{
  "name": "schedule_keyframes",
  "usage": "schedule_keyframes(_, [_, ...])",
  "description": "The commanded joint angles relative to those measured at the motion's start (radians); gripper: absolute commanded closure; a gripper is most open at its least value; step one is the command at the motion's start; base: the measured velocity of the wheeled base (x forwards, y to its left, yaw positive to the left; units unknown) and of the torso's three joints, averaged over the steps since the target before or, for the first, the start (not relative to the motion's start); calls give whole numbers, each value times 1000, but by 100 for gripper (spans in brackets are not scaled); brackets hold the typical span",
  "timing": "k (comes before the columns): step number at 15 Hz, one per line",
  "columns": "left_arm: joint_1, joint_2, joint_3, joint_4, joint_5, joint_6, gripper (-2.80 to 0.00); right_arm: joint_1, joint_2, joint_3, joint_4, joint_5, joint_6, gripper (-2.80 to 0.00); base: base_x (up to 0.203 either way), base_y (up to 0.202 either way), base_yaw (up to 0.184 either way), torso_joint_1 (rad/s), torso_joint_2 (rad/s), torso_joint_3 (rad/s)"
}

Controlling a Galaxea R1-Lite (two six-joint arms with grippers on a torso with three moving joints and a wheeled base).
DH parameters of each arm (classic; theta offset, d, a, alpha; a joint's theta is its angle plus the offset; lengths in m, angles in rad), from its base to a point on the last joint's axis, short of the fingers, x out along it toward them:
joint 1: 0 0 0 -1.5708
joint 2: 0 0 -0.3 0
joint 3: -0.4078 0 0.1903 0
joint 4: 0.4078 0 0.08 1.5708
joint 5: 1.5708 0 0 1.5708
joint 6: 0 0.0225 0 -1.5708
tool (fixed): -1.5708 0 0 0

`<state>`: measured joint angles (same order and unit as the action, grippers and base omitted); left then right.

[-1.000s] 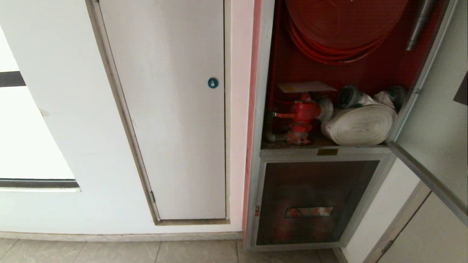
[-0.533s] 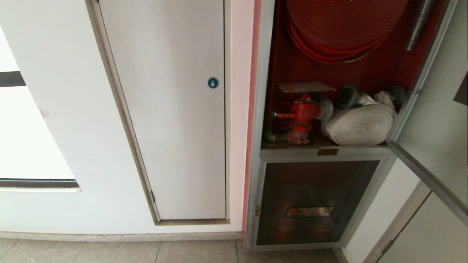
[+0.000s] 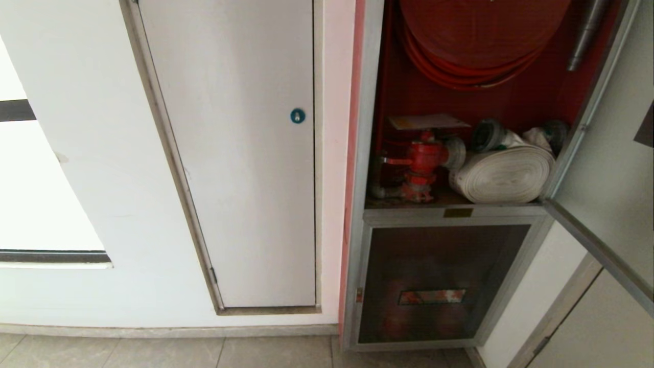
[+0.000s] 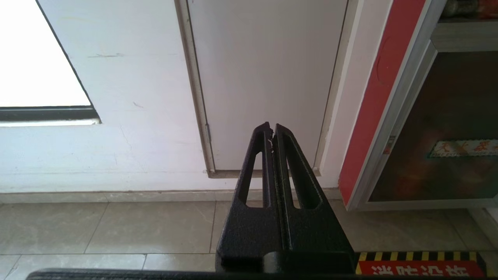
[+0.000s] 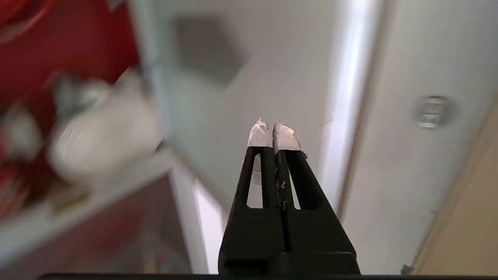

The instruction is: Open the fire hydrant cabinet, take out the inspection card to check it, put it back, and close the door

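The fire hydrant cabinet [image 3: 365,102] stands open, showing its red inside, a red hose reel [image 3: 480,36], a red valve [image 3: 424,158] and a white rolled hose [image 3: 503,174]. The inspection card [image 3: 426,121] lies flat on top of the valve, its yellow band towards the left. The door [image 3: 613,168] is swung out to the right. Neither arm shows in the head view. My right gripper [image 5: 272,130] is shut and empty, pointing at the inner face of the open door [image 5: 241,101], with the hose [image 5: 101,132] off to one side. My left gripper [image 4: 271,126] is shut and parked low.
Under the open compartment is a smaller dark glass panel [image 3: 439,281] in its own frame. Left of the cabinet is a plain white door with a blue round lock [image 3: 297,116]. Grey floor tiles [image 3: 204,352] run along the wall's foot.
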<state>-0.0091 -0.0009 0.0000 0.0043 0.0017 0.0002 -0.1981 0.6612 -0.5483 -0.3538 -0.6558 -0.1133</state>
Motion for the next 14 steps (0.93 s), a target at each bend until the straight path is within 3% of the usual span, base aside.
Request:
schedule_keyframes(1, [0,1,0,0,0,0,0,-113,41,-6,-43,12,28,0,0,0,0,0,0,0])
schedule_keyframes(5, [0,1,0,0,0,0,0,-271,39,-16,-109,33,250,0,0,0,0,0,0,0])
schedule_keyframes(8, [0,1,0,0,0,0,0,-420,107,-32,-224,68,365,0,0,0,0,0,0,0])
schedule_keyframes(10, [0,1,-1,0,0,0,0,-469,148,-35,-255,93,433,0,0,0,0,0,0,0])
schedule_keyframes(14, [0,1,0,0,1,0,0,-637,220,-57,-308,251,550,0,0,0,0,0,0,0])
